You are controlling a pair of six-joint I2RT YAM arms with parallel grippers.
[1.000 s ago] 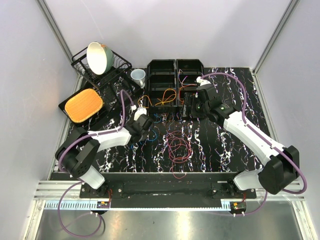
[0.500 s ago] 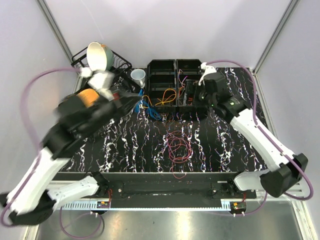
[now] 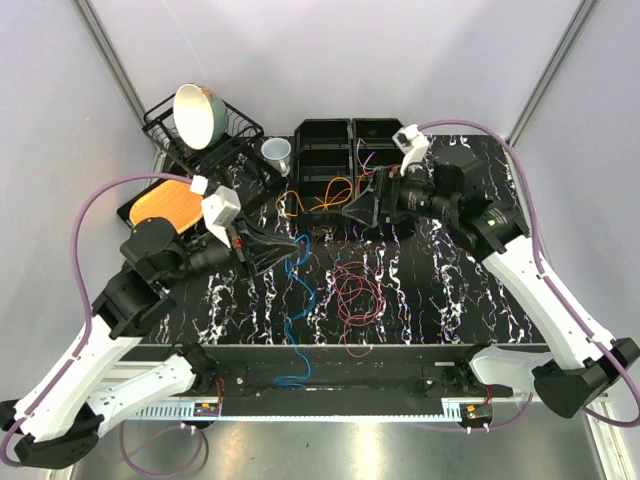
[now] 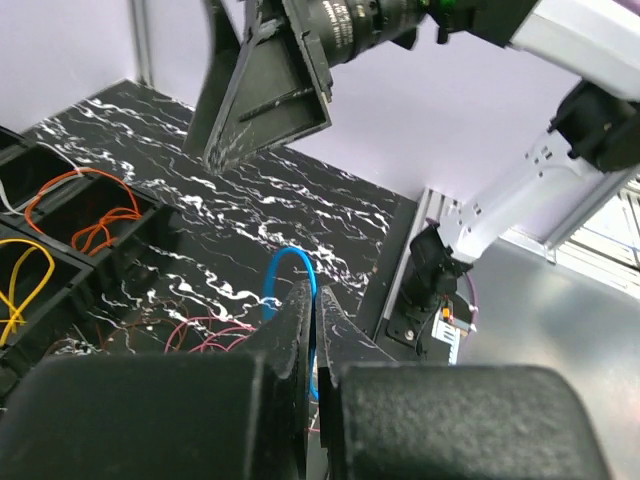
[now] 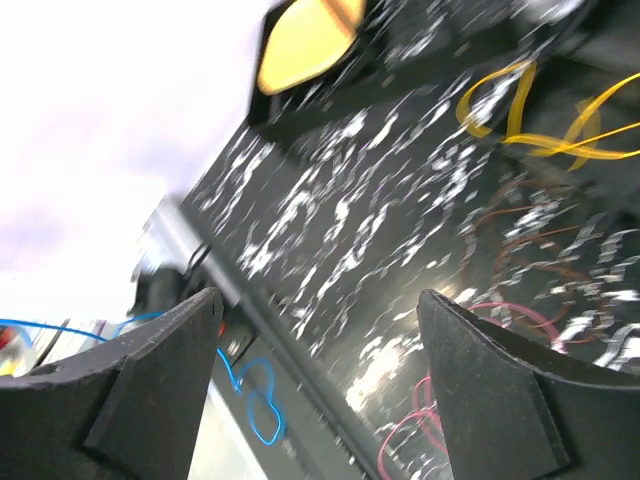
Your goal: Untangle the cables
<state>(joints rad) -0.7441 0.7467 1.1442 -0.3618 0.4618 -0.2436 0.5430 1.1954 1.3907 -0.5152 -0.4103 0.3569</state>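
Observation:
My left gripper [image 3: 300, 243] is raised above the table and shut on a blue cable [image 3: 296, 320]. The cable hangs down past the front edge to the rail. In the left wrist view the blue cable [image 4: 283, 272] loops out above my shut gripper [image 4: 312, 300]. My right gripper [image 3: 352, 213] is open and empty, held high near the bins and pointing left. Its wrist view shows the gripper [image 5: 320, 300] with jaws wide apart. A tangle of red and maroon cables [image 3: 355, 295] lies on the table's middle. Orange cables [image 3: 327, 196] and yellow cables [image 3: 284, 206] lie at the bins.
Black bins [image 3: 325, 133] stand at the back centre. A dish rack [image 3: 236, 128] with a bowl [image 3: 197, 114], a white cup [image 3: 277, 153] and an orange pad [image 3: 164, 207] on a black tray are at the back left. Purple walls close both sides.
My left arm has swung up off the table with the blue cable, which now hangs from it. My right gripper has lifted from the bins and turned left, jaws open.

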